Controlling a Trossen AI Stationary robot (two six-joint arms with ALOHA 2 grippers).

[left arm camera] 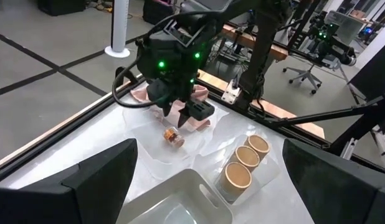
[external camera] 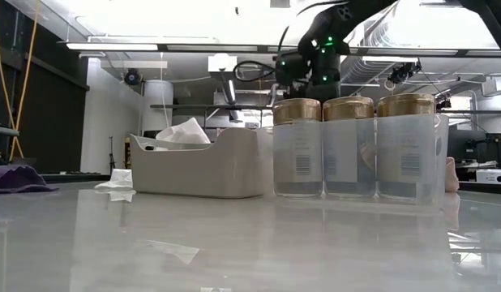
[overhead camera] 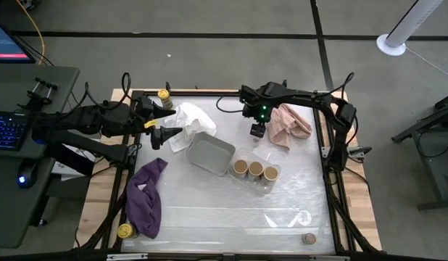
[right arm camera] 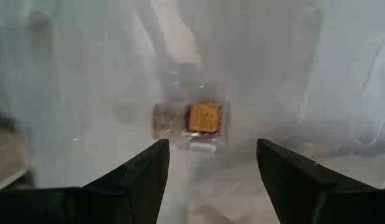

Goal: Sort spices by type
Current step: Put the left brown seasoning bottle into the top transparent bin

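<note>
Three wider spice jars with tan tops (overhead camera: 256,170) stand in a row beside the grey tray (overhead camera: 209,154). A tiny brownish jar (right arm camera: 191,119) lies on its side on the table near the pink cloth (overhead camera: 289,123). My right gripper (right arm camera: 211,163) hangs open above it, pointing down, and its fingers are clear of the jar (left arm camera: 174,136). Another tiny jar (overhead camera: 309,238) stands at the near right. One yellow-lidded jar (overhead camera: 164,95) stands at the far left and another (overhead camera: 124,231) at the near left. My left gripper (overhead camera: 160,134) waits open at the left, raised above the table.
A white cloth (overhead camera: 189,123) lies on the table just beyond the tray's far-left side. A purple cloth (overhead camera: 146,196) lies near the left edge. The middle and near part of the table (overhead camera: 231,217) is bare.
</note>
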